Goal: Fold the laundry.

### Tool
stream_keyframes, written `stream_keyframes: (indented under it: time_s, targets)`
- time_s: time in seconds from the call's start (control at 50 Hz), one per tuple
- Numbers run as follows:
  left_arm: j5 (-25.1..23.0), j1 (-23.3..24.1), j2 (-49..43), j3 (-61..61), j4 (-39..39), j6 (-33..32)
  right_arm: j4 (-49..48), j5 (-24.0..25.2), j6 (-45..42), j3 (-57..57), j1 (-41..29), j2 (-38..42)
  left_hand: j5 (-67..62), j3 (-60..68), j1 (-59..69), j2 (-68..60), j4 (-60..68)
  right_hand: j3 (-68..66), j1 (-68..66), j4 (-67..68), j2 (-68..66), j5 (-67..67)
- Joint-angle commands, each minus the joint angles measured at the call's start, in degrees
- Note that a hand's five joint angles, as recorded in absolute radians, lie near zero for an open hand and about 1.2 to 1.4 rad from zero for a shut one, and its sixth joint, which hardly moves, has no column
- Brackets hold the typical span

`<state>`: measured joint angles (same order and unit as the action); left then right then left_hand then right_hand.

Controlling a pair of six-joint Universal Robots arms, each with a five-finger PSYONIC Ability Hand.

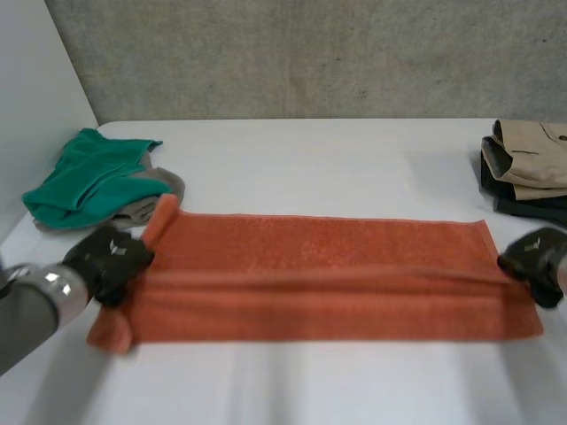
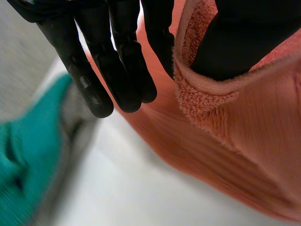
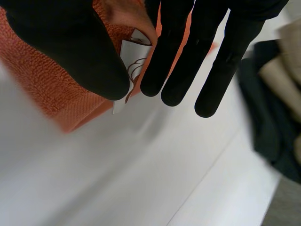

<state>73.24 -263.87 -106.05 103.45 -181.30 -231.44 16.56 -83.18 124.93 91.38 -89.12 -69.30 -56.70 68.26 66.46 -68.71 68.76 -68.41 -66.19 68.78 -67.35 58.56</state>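
Observation:
An orange towel [image 1: 328, 274] lies spread lengthwise across the white table [image 1: 310, 159], folded along its length. My left hand [image 1: 111, 258] is at the towel's left short edge, which stands lifted and curled. In the left wrist view the towel's edge [image 2: 202, 94] is pinched between the thumb and the straight fingers [image 2: 117, 70]. My right hand [image 1: 536, 257] is at the right short edge. In the right wrist view the thumb [image 3: 70, 52] and fingers [image 3: 174, 70] pinch the towel [image 3: 42, 84] at its corner, by a white label [image 3: 129, 75].
A crumpled green cloth [image 1: 89, 177] lies on a grey one [image 1: 151, 205] at the back left, close to my left hand and the towel's raised corner. A stack of folded beige and dark clothes [image 1: 527, 168] stands at the back right.

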Motion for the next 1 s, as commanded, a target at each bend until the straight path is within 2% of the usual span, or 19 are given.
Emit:
stream_keyframes:
  time_s: [0.02,0.12,0.18,0.26,0.28,0.34,0.36,0.4,0.44,0.5,0.64,0.72,0.88,1.0]
  targets:
    - [0.0,3.0,-13.0,-13.6,-7.9,0.3,-8.5,-2.7,9.5,-9.2,-3.2,7.3,-13.3,11.7,13.5,-11.3,11.2,-11.6,-13.8,11.2,-12.6,11.4]
    - [0.0,3.6,-20.5,-26.3,-8.6,-0.5,-16.9,-3.7,11.1,-15.5,-6.3,9.9,-13.3,11.7,13.5,-11.3,11.2,-11.6,-13.8,11.2,-12.6,11.4]
    - [0.9,4.7,-21.9,-38.6,-10.5,0.7,-24.7,-5.8,14.0,-23.0,-8.1,9.8,-13.3,11.7,13.5,-11.3,11.2,-11.6,-13.8,11.2,-12.6,11.4]
    - [1.6,6.3,-21.0,-50.3,-17.8,4.4,-35.9,-9.3,21.7,-31.0,-9.0,7.5,-13.3,11.7,13.5,-11.3,11.2,-11.6,-13.8,11.2,-12.6,11.4]
    - [1.8,6.4,-19.4,-52.7,-22.7,8.0,-40.8,-10.1,25.2,-32.3,-9.1,5.7,-13.3,11.7,13.5,-11.3,11.2,-11.6,-13.8,11.2,-12.6,11.4]
    - [2.5,5.8,-15.2,-53.2,-30.4,14.9,-48.3,-10.9,30.2,-32.4,-9.1,1.2,-13.3,11.7,13.5,-11.3,11.2,-11.6,-13.8,11.2,-12.6,11.4]
    - [3.0,5.5,-12.2,-52.9,-34.5,19.8,-49.9,-11.0,31.0,-32.3,-9.0,0.2,-13.3,11.7,13.5,-11.3,11.2,-11.6,-13.8,11.2,-12.6,11.4]
    - [3.6,5.0,-10.1,-52.4,-36.9,24.0,-51.3,-11.1,31.5,-32.3,-8.9,-0.8,-13.3,11.7,13.5,-11.3,11.2,-11.6,-13.8,11.2,-12.6,11.4]
    - [4.1,3.7,-8.0,-51.3,-36.2,27.2,-50.8,-11.1,31.5,-32.3,-9.0,-1.2,-13.3,11.7,13.5,-11.3,11.2,-11.6,-13.8,11.2,-12.6,11.4]
    - [4.1,1.9,-7.2,-48.5,-33.2,27.7,-49.3,-11.0,31.5,-31.9,-9.2,-1.2,-13.3,11.7,13.5,-11.3,11.2,-11.6,-13.8,11.2,-12.6,11.4]
    - [3.8,2.0,-6.8,-41.5,-27.8,27.5,-43.5,-9.5,31.5,-28.8,-9.1,-1.0,-13.3,11.7,13.5,-11.3,11.2,-11.6,-13.8,11.2,-12.6,11.4]
    - [3.8,2.1,-5.9,-35.2,-24.9,27.4,-38.2,-6.9,31.4,-24.3,-8.7,-0.9,-13.3,11.7,13.5,-11.3,11.2,-11.6,-13.8,11.2,-12.6,11.4]
    - [3.7,2.3,-4.8,-14.4,-21.2,27.3,-25.8,-0.9,31.2,-12.2,-8.3,1.1,-13.3,11.7,13.5,-11.3,11.2,-11.6,-13.8,11.2,-12.6,11.4]
    - [3.5,1.4,-5.1,-2.1,-22.8,25.1,-25.2,1.3,29.9,-2.3,-8.2,1.4,-13.3,11.7,13.5,-11.3,11.2,-11.6,-13.8,11.2,-12.6,11.4]
